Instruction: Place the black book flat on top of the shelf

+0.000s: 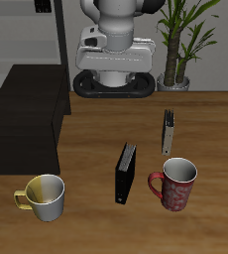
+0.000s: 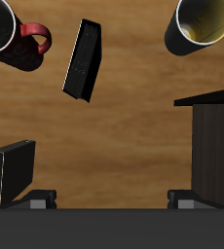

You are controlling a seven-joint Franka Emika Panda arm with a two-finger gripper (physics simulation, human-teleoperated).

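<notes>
The black book (image 1: 125, 173) stands upright on its edge on the wooden table, between the two mugs and nearer the front edge; it also shows in the wrist view (image 2: 83, 60). The shelf (image 1: 27, 124) is a low dark boxy cabinet beside it, with a bare flat top; one corner of it shows in the wrist view (image 2: 216, 141). My gripper (image 1: 114, 67) hangs high at the back of the table, well above and behind the book. It is open and empty, and its fingertips (image 2: 41, 197) stand wide apart.
A small grey book (image 1: 169, 130) stands behind a red mug (image 1: 175, 184). A yellow-white mug (image 1: 45, 195) sits in front of the shelf. A potted plant (image 1: 180, 40) and an open-frame rack (image 1: 27, 30) stand at the back.
</notes>
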